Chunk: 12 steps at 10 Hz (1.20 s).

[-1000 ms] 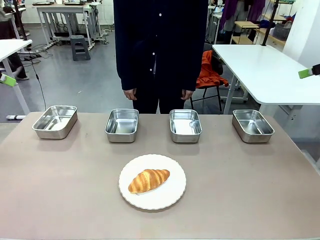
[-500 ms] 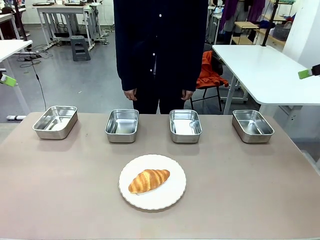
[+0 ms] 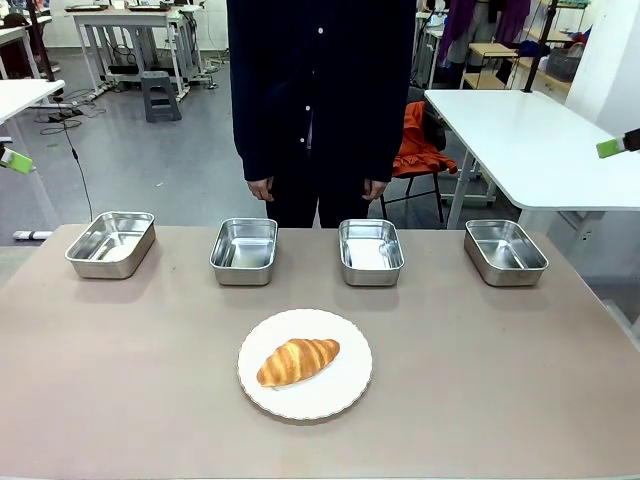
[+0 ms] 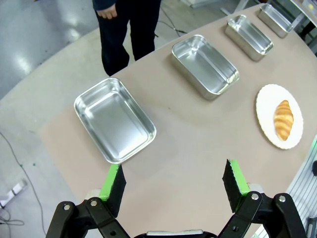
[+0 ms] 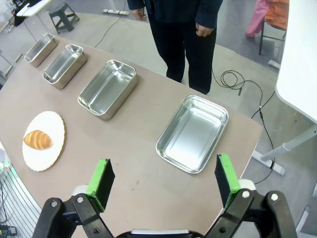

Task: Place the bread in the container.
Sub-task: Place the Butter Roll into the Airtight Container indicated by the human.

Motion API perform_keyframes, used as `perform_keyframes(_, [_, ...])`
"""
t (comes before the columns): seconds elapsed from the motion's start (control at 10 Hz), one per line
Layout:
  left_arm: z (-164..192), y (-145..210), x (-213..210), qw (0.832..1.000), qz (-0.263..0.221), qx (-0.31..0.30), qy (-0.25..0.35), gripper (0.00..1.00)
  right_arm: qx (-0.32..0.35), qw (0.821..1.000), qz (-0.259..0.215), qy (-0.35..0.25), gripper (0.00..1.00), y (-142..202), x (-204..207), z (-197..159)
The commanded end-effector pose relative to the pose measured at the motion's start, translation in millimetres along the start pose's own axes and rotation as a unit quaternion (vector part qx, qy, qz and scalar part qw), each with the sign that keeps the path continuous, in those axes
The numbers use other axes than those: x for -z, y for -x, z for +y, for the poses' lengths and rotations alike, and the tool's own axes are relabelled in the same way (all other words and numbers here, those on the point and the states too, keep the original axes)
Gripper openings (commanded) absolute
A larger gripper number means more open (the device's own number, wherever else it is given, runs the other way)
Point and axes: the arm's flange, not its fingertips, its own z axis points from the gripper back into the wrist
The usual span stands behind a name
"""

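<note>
The bread, a golden-brown croissant, lies on a round white plate in the near middle of the table. Behind it stand four alike steel containers in a row, all with nothing in them. My left gripper hovers open high above the left end, near the leftmost container; the bread lies far off to its right. My right gripper hangs open above the right end, near the rightmost container, with the bread far left.
A person in dark clothes stands at the far edge, hands hanging down off the table. A green pad shows at the left edge and another at the right. A white table stands beyond on the right.
</note>
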Motion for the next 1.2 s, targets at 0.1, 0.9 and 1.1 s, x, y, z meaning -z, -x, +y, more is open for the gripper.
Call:
perform_keyframes(0.1, [-0.6,-1.3,-0.8,1.000,-0.004,-0.001,-0.002,1.00,0.003,1.000,-0.008,-0.006,1.00,0.0,0.6,-0.7])
perform_keyframes(0.9, [-0.6,-1.3,-0.8,1.000,-0.004,-0.001,-0.002,1.00,0.003,1.000,-0.008,-0.006,1.00,0.0,0.6,-0.7])
perform_keyframes(1.1, [-0.6,-1.3,-0.8,1.000,-0.004,-0.001,-0.002,1.00,0.003,1.000,-0.008,-0.006,1.00,0.0,0.6,-0.7])
